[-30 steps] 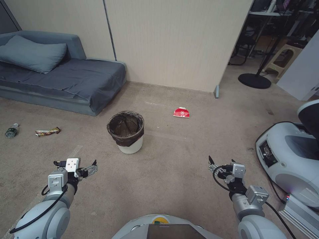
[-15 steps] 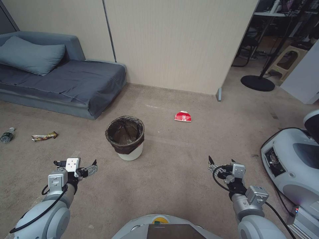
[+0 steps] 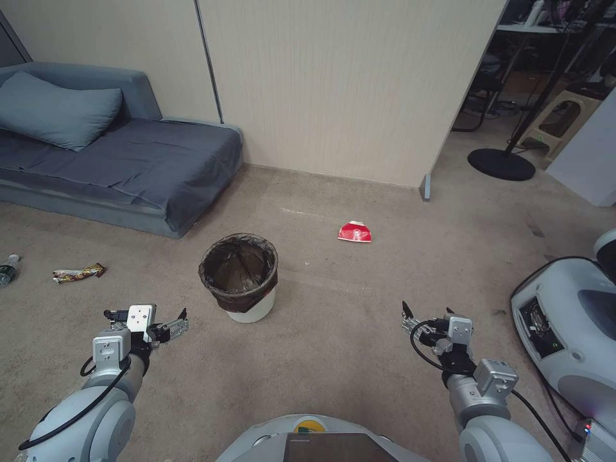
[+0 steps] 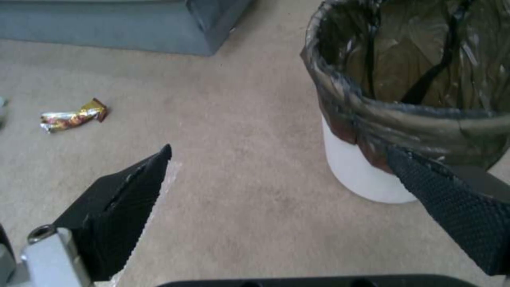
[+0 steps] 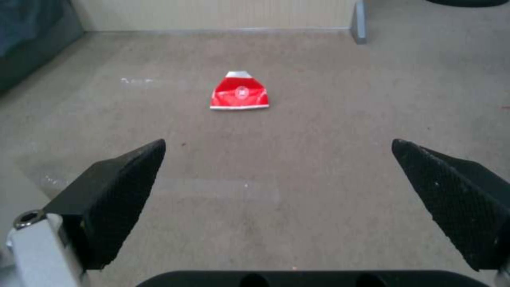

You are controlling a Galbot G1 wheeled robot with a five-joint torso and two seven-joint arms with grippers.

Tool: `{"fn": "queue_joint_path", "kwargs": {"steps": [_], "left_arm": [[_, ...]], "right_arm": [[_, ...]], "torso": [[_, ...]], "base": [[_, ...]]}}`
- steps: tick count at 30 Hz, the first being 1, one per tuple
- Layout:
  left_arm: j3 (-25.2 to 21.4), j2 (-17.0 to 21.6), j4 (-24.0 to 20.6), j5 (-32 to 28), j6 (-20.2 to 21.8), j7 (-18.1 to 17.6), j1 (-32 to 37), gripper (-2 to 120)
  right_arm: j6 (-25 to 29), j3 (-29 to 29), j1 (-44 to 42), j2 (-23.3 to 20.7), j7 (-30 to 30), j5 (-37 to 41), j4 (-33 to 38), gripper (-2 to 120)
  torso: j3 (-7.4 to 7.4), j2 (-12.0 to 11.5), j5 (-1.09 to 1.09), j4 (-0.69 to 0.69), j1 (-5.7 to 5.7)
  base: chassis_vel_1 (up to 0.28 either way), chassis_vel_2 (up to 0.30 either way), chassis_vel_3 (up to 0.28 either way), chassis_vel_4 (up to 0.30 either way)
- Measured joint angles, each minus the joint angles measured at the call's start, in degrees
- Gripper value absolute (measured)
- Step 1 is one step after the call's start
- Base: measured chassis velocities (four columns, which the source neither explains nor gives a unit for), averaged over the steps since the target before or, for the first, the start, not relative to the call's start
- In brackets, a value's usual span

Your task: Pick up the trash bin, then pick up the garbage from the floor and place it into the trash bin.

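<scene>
The trash bin (image 3: 251, 309), a white bucket with a dark liner folded over its rim, stands upright on the floor (image 3: 333, 321) ahead of me, a little left of centre. My left gripper (image 3: 145, 315) hovers open just short of it and to its left; in the left wrist view the trash bin (image 4: 361, 175) sits beside one fingertip of the left gripper (image 4: 279, 149). My right gripper (image 3: 427, 312) is open and empty. Garbage lies scattered: a red packet (image 3: 355, 232) (image 5: 239, 92) ahead of the right gripper (image 5: 279, 141), a snack wrapper (image 3: 78, 273) (image 4: 73, 116) and a small bottle (image 3: 6, 270) far left.
A grey sofa bed (image 3: 128, 160) with a pillow fills the back left. A beige partition wall (image 3: 333, 83) closes the back. A white machine (image 3: 571, 321) sits at the right edge. A lamp base (image 3: 500, 165) and stool stand back right.
The whole view has shifted as my base rolled forward: the bin, packet and wrapper sit lower and closer in the picture. Both arms hold the same open pose.
</scene>
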Motion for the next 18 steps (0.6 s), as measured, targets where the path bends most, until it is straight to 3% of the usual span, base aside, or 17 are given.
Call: {"fn": "queue_joint_path", "kwargs": {"steps": [18], "left_arm": [[0.00, -0.03, 0.45, 0.09, 0.00, 0.04, -0.27, 100]], "right_arm": [[-0.02, -0.04, 0.13, 0.05, 0.02, -0.15, -0.34, 100]], "torso": [[0.00, 0.00, 0.00, 0.02, 0.00]], "base": [[-0.090, 0.088, 0.089, -0.084]]}}
